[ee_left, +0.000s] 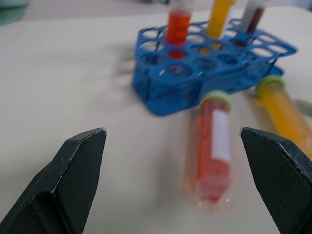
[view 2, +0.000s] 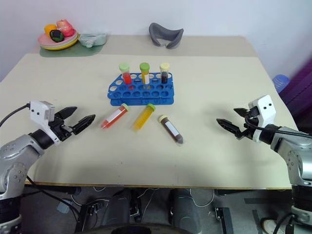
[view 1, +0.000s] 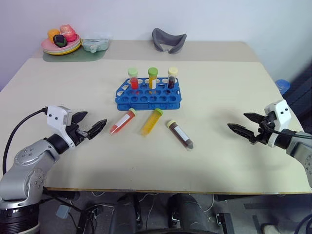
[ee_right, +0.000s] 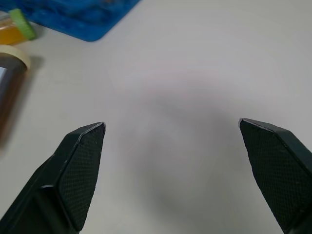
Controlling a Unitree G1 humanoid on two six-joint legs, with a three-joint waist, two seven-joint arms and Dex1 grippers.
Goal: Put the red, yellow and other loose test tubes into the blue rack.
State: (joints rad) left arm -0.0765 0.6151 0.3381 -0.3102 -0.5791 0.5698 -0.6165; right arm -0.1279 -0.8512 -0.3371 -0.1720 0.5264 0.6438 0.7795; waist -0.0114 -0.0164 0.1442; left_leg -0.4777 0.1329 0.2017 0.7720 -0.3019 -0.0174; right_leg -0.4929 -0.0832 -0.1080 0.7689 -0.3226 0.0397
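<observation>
lying before the blue rack [view 1: 148,97], two of the three test tubes [view 1: 151,122] show white labels (unreadable), both grippers' fingers spread wide, empty.

G1 arms: grey metal, white wrist blocks, black fingers.

L arm [view 1: 29,163]: silver-grey rounded metal housings w/ small dark screws round the joint caps, black ribbed collar at the wrist, white boxy plastic wrist block on top w/ tiny dark dots; thin black cable loops from the block back along the forearm. Left gripper [view 1: 89,124]: two black tapered fingers w/ pointed tips; in wrist view the pads [ee_left: 80,165] show a fine cross-hatch texture & paler edge at the tip. R arm [view 2: 297,161]: same grey housings, white block, black cable along the forearm. Right gripper [view 2: 233,122]: same black wedge fingers, textured pads [ee_right: 83,165].
</observation>
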